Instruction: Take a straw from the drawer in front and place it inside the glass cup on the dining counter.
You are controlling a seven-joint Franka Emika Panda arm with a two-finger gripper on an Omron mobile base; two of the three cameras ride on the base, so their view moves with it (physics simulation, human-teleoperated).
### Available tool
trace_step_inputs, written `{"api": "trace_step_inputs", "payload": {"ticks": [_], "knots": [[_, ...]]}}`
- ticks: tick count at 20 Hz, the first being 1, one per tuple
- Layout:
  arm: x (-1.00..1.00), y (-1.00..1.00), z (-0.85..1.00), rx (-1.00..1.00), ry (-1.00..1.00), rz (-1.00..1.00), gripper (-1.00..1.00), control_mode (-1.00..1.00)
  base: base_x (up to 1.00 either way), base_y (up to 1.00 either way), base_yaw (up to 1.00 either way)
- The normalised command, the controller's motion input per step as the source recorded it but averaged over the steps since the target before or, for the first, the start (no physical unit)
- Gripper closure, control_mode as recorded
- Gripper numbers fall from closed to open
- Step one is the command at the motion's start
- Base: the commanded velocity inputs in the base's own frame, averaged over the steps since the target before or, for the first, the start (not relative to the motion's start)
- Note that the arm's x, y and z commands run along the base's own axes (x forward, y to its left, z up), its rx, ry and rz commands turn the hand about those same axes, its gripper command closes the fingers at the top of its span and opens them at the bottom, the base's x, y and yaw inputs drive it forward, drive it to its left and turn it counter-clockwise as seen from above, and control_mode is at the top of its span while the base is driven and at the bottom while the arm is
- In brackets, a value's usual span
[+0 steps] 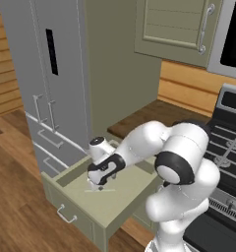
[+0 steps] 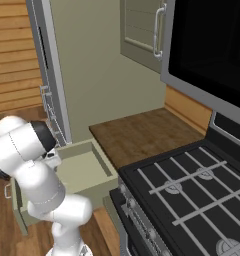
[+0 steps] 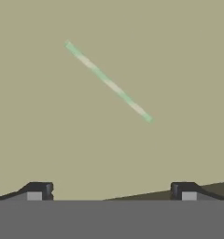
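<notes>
Straw (image 3: 108, 82) flat on drawer (image 1: 121, 204) floor, jaws wide above it.

Glossy white rounded arm segments, dark joint bands, pincer (image 3: 111, 191) with 2 dark tips

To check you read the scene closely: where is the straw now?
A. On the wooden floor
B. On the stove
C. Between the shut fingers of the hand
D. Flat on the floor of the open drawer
D: the straw lies flat on the drawer floor, below the open hand.
</notes>
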Motion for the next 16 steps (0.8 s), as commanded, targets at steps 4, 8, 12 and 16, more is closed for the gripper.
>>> {"api": "trace_step_inputs", "payload": {"ticks": [4,8,12,16], "knots": [[0.29,0.0,-0.23,0.0,0.04,0.06,-1.0,-1.0,0.0,0.0,0.0],[0.19,0.0,-0.3,0.0,0.01,0.05,-1.0,-1.0,0.0,0.0,0.0],[0.14,0.03,-0.21,0.0,0.01,0.03,-1.0,-1.0,0.0,0.0,0.0],[0.04,0.08,-0.18,0.0,0.0,0.02,-1.0,-1.0,0.0,0.0,0.0]]}}
